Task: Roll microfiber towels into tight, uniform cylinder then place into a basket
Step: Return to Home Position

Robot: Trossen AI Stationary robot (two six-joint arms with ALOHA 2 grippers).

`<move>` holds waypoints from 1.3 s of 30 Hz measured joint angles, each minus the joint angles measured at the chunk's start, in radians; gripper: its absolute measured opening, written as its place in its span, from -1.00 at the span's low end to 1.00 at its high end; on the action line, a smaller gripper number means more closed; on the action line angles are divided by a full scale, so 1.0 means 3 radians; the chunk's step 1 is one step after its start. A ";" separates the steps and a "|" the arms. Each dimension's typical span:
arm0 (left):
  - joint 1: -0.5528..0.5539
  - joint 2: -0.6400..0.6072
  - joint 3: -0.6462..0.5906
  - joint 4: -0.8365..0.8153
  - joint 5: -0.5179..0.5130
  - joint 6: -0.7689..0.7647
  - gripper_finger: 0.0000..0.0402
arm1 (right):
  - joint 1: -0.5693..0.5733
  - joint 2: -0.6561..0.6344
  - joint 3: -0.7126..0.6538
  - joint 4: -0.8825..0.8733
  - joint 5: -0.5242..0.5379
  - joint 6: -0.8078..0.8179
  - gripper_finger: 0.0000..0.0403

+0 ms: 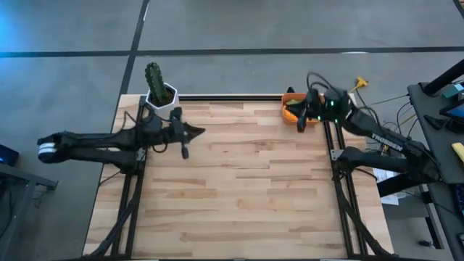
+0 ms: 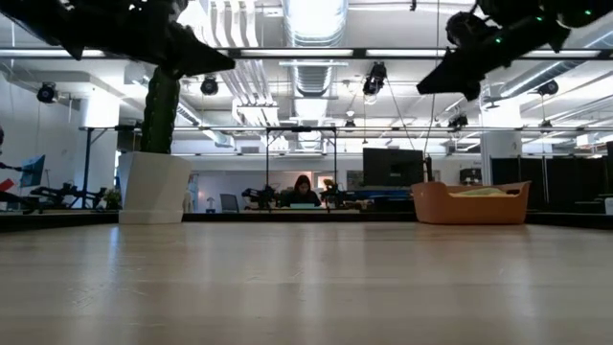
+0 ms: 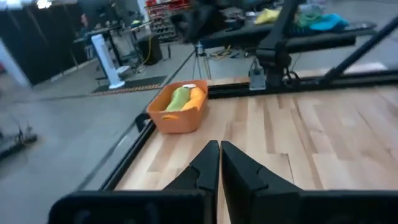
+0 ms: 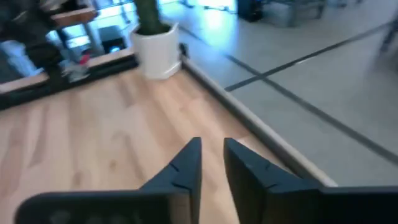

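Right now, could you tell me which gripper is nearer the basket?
Right. The right gripper hangs close by the basket; the left gripper sits across the table beside the cactus pot.

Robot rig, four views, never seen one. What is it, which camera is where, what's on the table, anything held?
Two dark robot arms work at a wooden table. One picture looks straight down, one looks level across the tabletop, two come from wrist cameras. On the table: a white pot with a cactus at one far corner, an orange tub at the other, holding a rolled green towel and an orange towel. The left gripper is shut, the right gripper slightly open; both hang above the table, holding nothing.
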 joint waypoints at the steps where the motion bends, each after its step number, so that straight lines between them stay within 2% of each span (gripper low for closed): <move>1: 0.0063 -0.0090 0.0000 -0.0100 0.0032 -0.0070 -1.00 | 0.0067 -0.0071 -0.0112 0.0028 -0.0003 0.0009 -0.71; 3: 0.0141 -0.0279 -0.0003 -0.0443 0.0012 -0.0146 -1.00 | 0.0218 -0.0207 -0.0344 0.0128 0.0043 0.0017 -0.80; 6: 0.0180 -0.0573 -0.0115 -0.0771 -0.0229 -0.0267 -1.00 | 0.0455 -0.0408 -0.0793 0.0391 0.0307 0.0049 -0.89; 9: 0.0182 -0.0915 -0.0359 -0.0771 -0.0268 -0.0381 -1.00 | 0.0616 -0.0639 -0.1246 0.0893 0.0508 0.0059 -0.94; 16: 0.0191 -0.1707 -0.1105 -0.0589 -0.0180 -0.0735 -1.00 | 0.0694 -0.1205 -0.2197 0.2100 0.0534 0.0239 -0.96; 21: 0.0187 -0.2522 -0.1565 -0.0709 -0.0224 -0.1025 -1.00 | 0.0703 -0.1376 -0.2246 0.1642 0.0418 0.0396 -0.96; 23: 0.0187 -0.2773 -0.1558 -0.0807 -0.0181 -0.1138 -1.00 | 0.0716 -0.1381 -0.2245 0.1573 0.0275 0.0424 -0.96; 27: 0.0110 -0.2749 -0.1574 -0.0803 -0.0048 -0.1074 -1.00 | 0.0736 -0.1380 -0.2244 0.1559 0.0113 0.0332 -0.96; 31: 0.0107 -0.2675 -0.1575 -0.0776 -0.0238 -0.1104 -1.00 | 0.0736 -0.1371 -0.2246 0.1696 0.0075 0.0300 -0.96; 34: 0.0051 -0.2624 -0.1575 -0.0766 -0.0250 -0.1175 -1.00 | 0.0748 -0.1368 -0.2244 0.1868 0.0014 0.0392 -0.96; 39: -0.0099 -0.2521 -0.1577 -0.0740 -0.0404 -0.1079 -1.00 | 0.0874 -0.1338 -0.2243 0.1729 -0.0017 0.0415 -0.96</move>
